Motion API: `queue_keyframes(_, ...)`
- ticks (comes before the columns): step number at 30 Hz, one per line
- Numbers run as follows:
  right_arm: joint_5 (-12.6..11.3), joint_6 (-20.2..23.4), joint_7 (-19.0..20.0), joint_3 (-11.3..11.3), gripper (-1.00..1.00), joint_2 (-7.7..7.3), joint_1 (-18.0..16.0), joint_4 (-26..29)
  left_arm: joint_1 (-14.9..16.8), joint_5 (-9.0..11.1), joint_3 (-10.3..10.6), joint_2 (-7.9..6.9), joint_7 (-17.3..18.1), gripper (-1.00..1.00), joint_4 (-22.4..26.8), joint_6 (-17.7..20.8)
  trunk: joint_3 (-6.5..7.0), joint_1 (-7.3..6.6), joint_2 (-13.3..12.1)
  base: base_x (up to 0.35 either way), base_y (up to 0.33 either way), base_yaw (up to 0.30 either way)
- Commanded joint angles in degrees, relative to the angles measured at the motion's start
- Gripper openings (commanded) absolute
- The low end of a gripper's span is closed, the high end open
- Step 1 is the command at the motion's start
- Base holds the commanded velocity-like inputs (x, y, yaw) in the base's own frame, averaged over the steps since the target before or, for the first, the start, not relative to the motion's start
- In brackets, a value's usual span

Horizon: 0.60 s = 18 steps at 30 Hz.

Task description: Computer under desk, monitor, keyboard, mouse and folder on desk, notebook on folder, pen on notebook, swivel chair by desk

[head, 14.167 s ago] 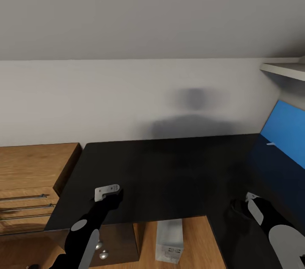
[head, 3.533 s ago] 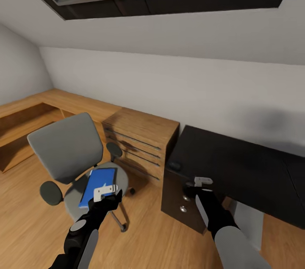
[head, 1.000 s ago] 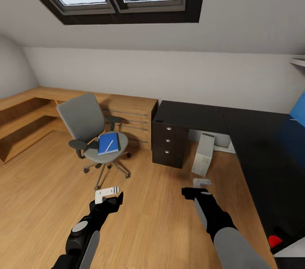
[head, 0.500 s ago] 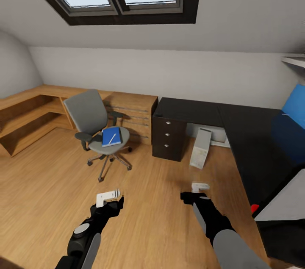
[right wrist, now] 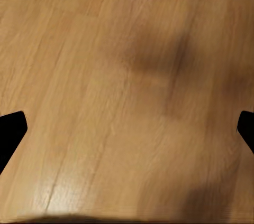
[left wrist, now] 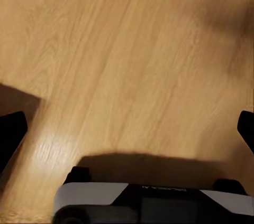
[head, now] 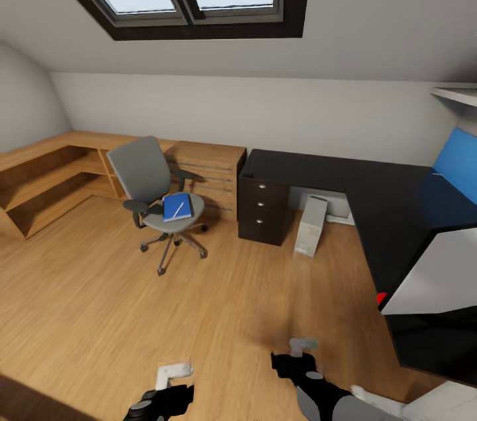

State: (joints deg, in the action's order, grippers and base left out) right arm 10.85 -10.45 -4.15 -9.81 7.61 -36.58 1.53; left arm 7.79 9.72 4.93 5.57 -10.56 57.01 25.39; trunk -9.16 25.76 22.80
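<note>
Folder (head: pixel 177 207) flat on seat of swivel chair (head: pixel 142 172), thin white pen (head: pixel 177 209) lying across its blue face. Chair out on wooden floor (head: pixel 99 301), just in front of light wooden dresser (head: pixel 205 172), apart from black L-shaped worktop (head: pixel 311 170). Computer (head: pixel 311 225) upright on floor under worktop, beside dark drawers (head: pixel 262 211) with silver knobs. Grey panel (head: pixel 434 272) and a small red item (head: pixel 381 299) at worktop's near end; too little visible to identify. Left gripper (head: pixel 173 374) and right gripper (head: pixel 297 349) low over bare floor. Jaws spread wide on both in wrist views, nothing held; fingertips (left wrist: pixel 11 131) at frame edges.
</note>
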Motion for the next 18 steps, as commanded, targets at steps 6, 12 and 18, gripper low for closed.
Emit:
queue_keyframes(6,0.91,-8.37,-0.24,-0.42,1.00,-0.26,8.18,-2.43,0.04,0.51,0.37,-0.11,-0.16,1.00,-17.68,-14.26,-0.11,0.03,0.12,-0.024,0.000,0.000)
queue_keyframes(12,0.80,-12.96,-0.21,-0.44,1.00,-1.61,11.56,-2.66,0.04,0.40,0.56,-0.22,-0.08,1.00,-26.66,-24.97,-0.11,0.03,0.12,-0.002,0.000,0.000)
queue_keyframes(18,0.68,-13.56,-0.16,-0.47,1.00,-3.02,12.08,-2.54,0.04,0.47,0.56,-0.98,-0.07,1.00,-28.26,-26.43,-0.11,0.03,0.12,-0.142,0.000,0.000)
